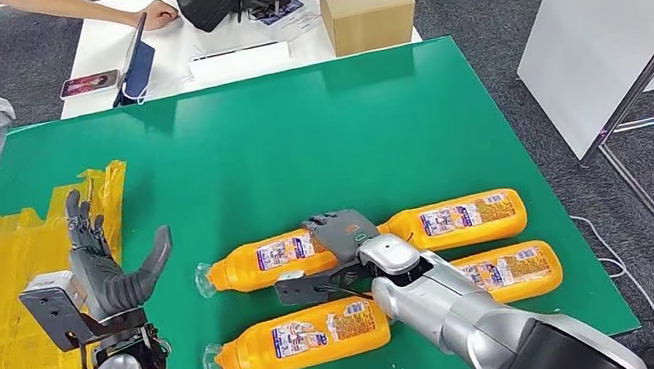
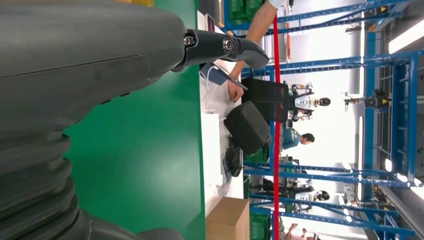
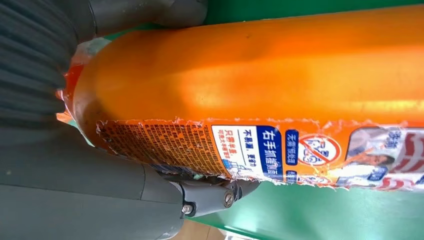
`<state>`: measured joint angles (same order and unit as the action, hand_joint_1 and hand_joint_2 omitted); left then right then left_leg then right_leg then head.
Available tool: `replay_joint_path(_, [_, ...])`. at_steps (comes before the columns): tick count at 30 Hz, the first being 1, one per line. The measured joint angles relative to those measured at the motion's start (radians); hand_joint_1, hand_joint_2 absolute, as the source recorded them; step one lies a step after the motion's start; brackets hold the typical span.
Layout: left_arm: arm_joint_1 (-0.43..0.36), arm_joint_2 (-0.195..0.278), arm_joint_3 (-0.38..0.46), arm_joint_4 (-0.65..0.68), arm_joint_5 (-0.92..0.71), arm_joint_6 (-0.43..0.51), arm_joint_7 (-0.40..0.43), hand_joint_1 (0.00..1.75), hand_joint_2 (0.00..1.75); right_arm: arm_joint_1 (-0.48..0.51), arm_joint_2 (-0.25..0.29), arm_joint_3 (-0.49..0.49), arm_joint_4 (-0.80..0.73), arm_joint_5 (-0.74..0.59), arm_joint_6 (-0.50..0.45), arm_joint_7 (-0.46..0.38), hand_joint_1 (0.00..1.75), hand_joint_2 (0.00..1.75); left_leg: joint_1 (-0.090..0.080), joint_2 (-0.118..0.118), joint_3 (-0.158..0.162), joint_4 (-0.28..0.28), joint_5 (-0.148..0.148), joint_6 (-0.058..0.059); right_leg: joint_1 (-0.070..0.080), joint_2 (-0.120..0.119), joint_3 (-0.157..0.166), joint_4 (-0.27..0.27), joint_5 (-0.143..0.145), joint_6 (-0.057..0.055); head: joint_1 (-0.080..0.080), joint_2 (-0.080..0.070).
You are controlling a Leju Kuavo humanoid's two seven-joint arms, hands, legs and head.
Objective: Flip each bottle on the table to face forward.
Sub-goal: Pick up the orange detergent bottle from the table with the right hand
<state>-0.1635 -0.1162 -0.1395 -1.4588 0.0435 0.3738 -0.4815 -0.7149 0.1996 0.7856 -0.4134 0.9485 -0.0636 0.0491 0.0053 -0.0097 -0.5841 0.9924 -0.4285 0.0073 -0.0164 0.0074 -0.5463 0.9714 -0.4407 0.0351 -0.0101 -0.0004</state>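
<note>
Green matting covers the table [image 1: 295, 139] in front of us, with yellow tape along its edge beyond our left hand [image 1: 105, 274], which hovers above the surface with fingers spread and nothing in it. Four orange plastic bottles with printed labels lie on their sides in two rows. Our right hand [image 1: 343, 238] rests on the far-left orange bottle [image 1: 265, 261], fingers draped over its base end beside the neck of the far-right orange bottle [image 1: 461, 220]; the right wrist view shows thumb and fingers on either side of the orange body, so we judge it gripped. Nearer us than that hand lie the near-left orange bottle [image 1: 300, 340] and the near-right orange bottle [image 1: 516, 271]. All four labels seem to face up, so we cannot tell how many turns remain; this one looks underway.
</note>
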Motion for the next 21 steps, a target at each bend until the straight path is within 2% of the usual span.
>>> replay_joint_path(8, [0.0, -0.004, -0.006, 0.0, 0.0, -0.001, 0.002, 0.0, 1.75, -0.009, 0.001, 0.012, 0.015, 0.039, -0.01, 0.017, 1.75, 1.75, 0.0, 0.0, 0.001, 0.0, 0.0, 0.0, 0.0, 0.0, 0.001, 0.0, 0.0, 0.0, 0.0, 0.0])
replay_joint_path(13, [0.001, -0.006, -0.005, 0.0, 0.0, 0.0, 0.004, 0.0, 1.75, -0.003, 0.001, 0.017, 0.017, 0.063, -0.091, 0.027, 1.75, 1.75, 0.0, 0.0, 0.001, 0.0, 0.0, 0.0, 0.0, 0.0, 0.001, 0.0, 0.0, 0.0, 0.0, 0.0])
replay_joint_path(16, [0.012, -0.006, -0.005, -0.006, 0.0, 0.0, 0.005, 0.0, 1.75, 0.012, 0.001, 0.015, 0.016, 0.068, -0.199, 0.023, 1.75, 1.75, 0.0, 0.0, 0.001, 0.0, 0.0, 0.0, 0.0, 0.0, 0.001, 0.0, 0.0, 0.0, 0.0, 0.0])
replay_joint_path(21, [0.054, -0.006, -0.004, -0.042, -0.01, 0.003, 0.011, 0.0, 1.75, 0.064, -0.001, -0.039, -0.033, 0.048, -0.491, -0.038, 1.75, 1.75, 0.0, 0.0, -0.001, 0.0, 0.0, 0.0, 0.0, 0.0, 0.0, 0.0, 0.0, 0.0, 0.0, 0.0])
